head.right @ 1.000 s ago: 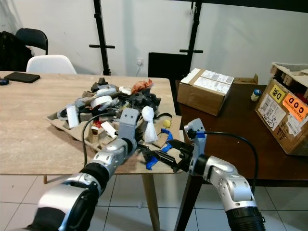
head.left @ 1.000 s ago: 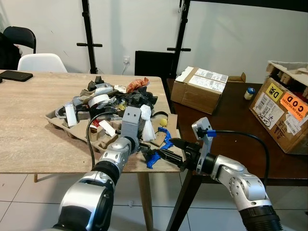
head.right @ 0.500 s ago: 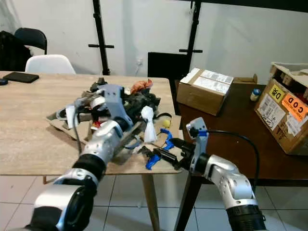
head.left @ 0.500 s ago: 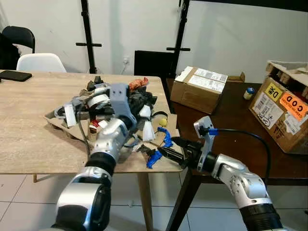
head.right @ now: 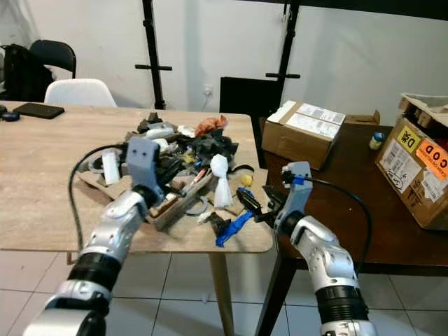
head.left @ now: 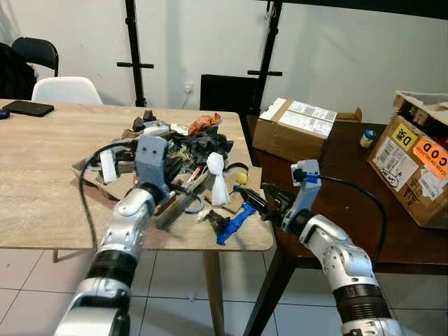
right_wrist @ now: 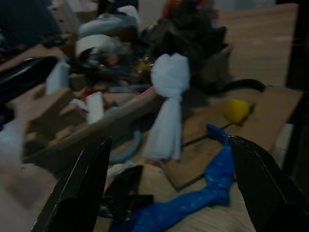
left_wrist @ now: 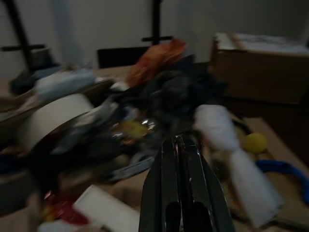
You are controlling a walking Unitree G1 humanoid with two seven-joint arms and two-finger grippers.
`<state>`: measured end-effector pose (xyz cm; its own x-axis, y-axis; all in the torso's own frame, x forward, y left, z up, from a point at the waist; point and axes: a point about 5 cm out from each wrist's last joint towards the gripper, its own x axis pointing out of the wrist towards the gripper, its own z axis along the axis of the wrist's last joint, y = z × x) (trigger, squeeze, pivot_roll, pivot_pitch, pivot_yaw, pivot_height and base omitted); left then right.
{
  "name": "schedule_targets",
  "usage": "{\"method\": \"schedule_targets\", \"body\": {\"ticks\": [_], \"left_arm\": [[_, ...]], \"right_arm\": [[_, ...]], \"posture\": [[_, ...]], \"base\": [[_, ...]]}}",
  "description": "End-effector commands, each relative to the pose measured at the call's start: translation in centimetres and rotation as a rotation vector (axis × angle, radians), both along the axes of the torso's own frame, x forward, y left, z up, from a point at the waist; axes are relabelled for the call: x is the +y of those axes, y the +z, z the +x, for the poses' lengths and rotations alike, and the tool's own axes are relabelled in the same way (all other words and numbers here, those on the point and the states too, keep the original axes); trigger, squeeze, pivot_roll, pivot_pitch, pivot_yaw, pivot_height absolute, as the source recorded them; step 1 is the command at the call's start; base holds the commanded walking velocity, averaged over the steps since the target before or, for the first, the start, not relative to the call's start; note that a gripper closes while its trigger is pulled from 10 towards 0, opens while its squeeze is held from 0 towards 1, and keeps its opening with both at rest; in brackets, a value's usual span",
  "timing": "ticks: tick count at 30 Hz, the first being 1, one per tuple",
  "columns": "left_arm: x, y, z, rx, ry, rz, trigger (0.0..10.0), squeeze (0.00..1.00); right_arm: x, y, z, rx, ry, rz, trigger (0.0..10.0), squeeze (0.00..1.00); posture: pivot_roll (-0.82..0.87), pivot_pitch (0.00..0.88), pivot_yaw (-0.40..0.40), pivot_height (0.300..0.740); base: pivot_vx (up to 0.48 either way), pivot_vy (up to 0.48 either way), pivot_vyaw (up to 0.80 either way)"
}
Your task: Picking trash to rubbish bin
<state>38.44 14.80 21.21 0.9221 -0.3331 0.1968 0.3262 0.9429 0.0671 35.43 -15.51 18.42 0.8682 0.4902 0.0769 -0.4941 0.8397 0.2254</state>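
The right gripper sits low at the near edge of a wooden table, the left one is raised higher, pointing into a heap of rubbish. On the robot's right, the right gripper has its two black fingers spread wide apart, empty, just short of a strip of blue plastic lying at the table's edge. The wrist camera on that arm looks between the fingers at the blue strip, a knotted white bag and a small yellow ball. On the left, the left gripper has its fingers pressed together with nothing between them, aimed into the rubbish pile, near a roll of white tape.

Judging by the scene, the job is barely started. The whole pile sits on the table on a cardboard tray, with wrappers, dark scraps and an orange crumpled piece all uncollected. I cannot make out a rubbish bin. A darker table to the right carries cardboard boxes.
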Motion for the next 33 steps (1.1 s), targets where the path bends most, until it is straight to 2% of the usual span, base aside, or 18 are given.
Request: {"method": "schedule_targets", "body": {"ticks": [1,6,17,21,33], "left_arm": [[0.37,0.3,-0.06,-0.006,0.024,0.007,10.0,0.0],[0.22,0.62,-0.17,-0.007,0.023,0.033,10.0,0.0],[0.3,0.71,-0.11,0.003,0.031,0.021,10.0,0.0],[0.96,0.4,-0.07,0.042,0.066,0.036,10.0,0.0],[0.81,0.44,-0.14,0.052,0.072,0.042,10.0,0.0]], "right_arm": [[-0.29,-0.03,0.2,-0.009,-0.042,-0.007,10.0,0.0],[0.04,0.06,0.56,-0.019,-0.089,0.001,10.0,0.0],[0.02,-0.05,0.73,-0.02,-0.112,-0.01,10.0,0.0],[0.15,-0.49,0.7,-0.01,-0.127,-0.02,10.0,0.0],[-0.08,-0.54,0.76,-0.016,-0.138,-0.027,10.0,0.0]], "posture": [[0.06,0.07,-0.059,0.74],[0.06,0.065,-0.055,0.74],[0.06,0.065,-0.055,0.74],[0.06,0.057,-0.049,0.74],[0.05,0.056,-0.05,0.74]], "base": [[0.0,0.0,0.0],[0.0,0.0,0.0],[0.0,0.0,0.0],[0.0,-0.312,0.0],[0.0,-0.4,0.0]]}}
